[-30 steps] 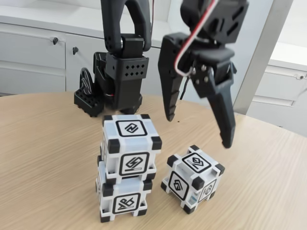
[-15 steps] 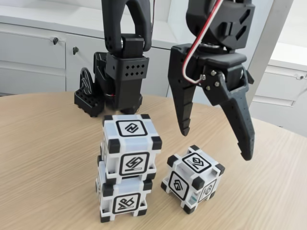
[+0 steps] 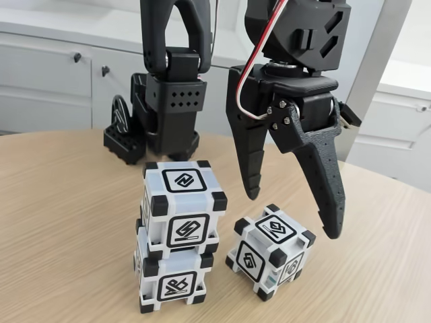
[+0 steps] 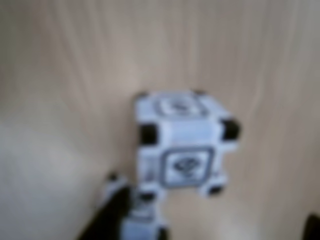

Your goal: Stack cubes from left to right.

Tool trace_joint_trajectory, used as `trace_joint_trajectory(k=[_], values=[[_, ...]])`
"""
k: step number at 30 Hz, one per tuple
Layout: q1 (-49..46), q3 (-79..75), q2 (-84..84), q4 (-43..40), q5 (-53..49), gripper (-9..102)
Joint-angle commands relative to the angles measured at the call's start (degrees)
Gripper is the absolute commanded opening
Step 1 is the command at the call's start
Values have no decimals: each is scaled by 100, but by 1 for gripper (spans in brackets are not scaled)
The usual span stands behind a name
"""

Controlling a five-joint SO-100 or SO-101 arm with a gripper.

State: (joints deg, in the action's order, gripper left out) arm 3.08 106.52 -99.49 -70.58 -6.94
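Observation:
Two cubes stand stacked at the left of the fixed view, the top cube [image 3: 182, 207] resting squarely on the bottom cube [image 3: 174, 277]. A third cube [image 3: 271, 249] sits alone on the table to their right, turned at an angle. My gripper [image 3: 292, 215] hangs open just above this lone cube, one finger over its left rear side and the other past its right side, touching nothing. The blurred wrist view looks down on a cube [image 4: 182, 142], with a dark finger [image 4: 102, 222] at the bottom left.
The arm's black base [image 3: 161, 114] stands behind the stack on the round wooden table [image 3: 60, 222]. White cabinets [image 3: 47, 74] line the background. The table's edge curves off at the right.
The open gripper has swung over the lone cube and come down closer to it, with its jaws still spread wide. The cubes have not moved.

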Motion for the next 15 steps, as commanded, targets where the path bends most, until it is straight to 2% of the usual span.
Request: trace_joint_trajectory(k=[1, 15], values=[[-70, -26, 70, 123, -149, 36], [-70, -123, 1916, 123, -457, 33]])
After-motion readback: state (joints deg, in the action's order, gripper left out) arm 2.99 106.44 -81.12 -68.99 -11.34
